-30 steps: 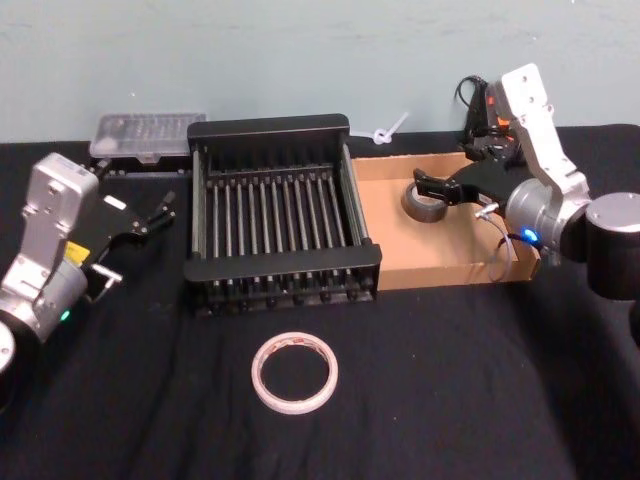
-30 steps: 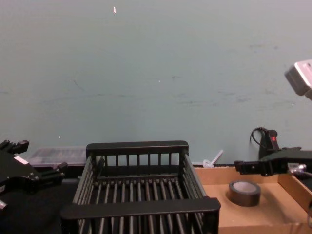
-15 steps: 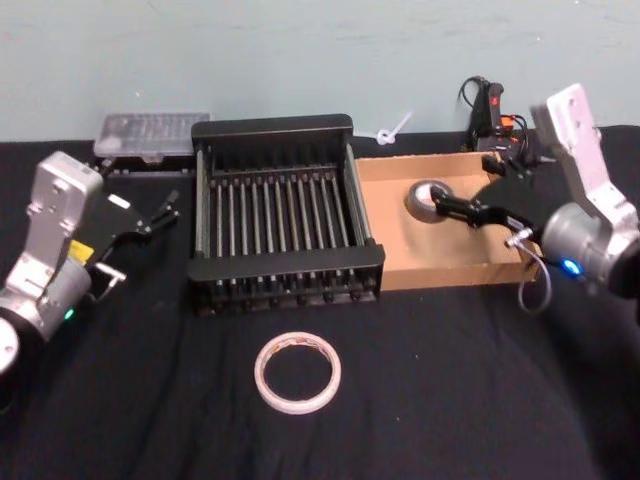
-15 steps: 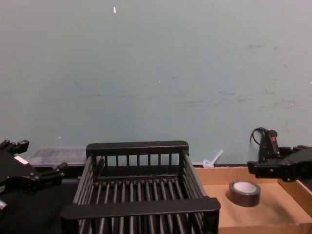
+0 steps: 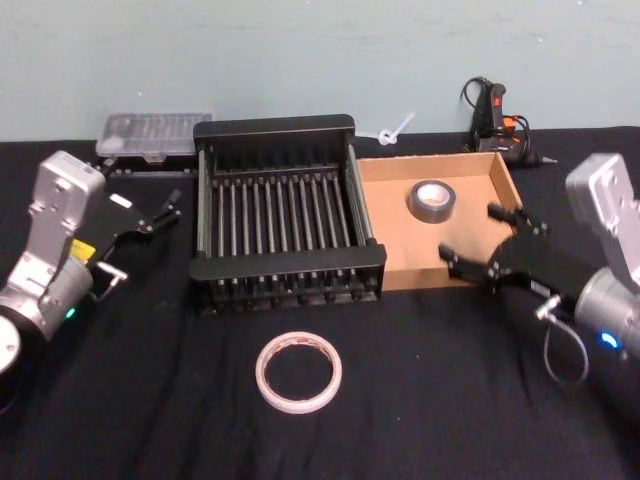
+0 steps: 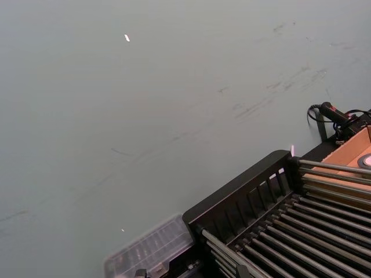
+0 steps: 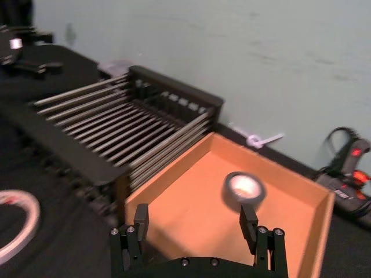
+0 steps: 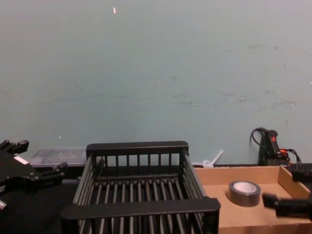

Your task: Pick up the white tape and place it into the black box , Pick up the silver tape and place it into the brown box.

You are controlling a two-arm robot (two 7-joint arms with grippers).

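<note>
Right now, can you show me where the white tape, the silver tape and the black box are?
white tape (image 5: 297, 372): head view, on the near band of the ring.
silver tape (image 5: 431, 200): head view, on the roll's top face.
black box (image 5: 285, 268): head view, on the front rim.

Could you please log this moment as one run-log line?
silver tape: in brown box | white tape: on table | right claw: open | left claw: parked

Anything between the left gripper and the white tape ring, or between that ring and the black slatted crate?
Nothing visible does. The wide white tape ring lies alone on the black cloth in front of the black slatted plastic crate. The open left gripper hovers left of the crate. Only the crate's near wall must be cleared on the way in.
</note>
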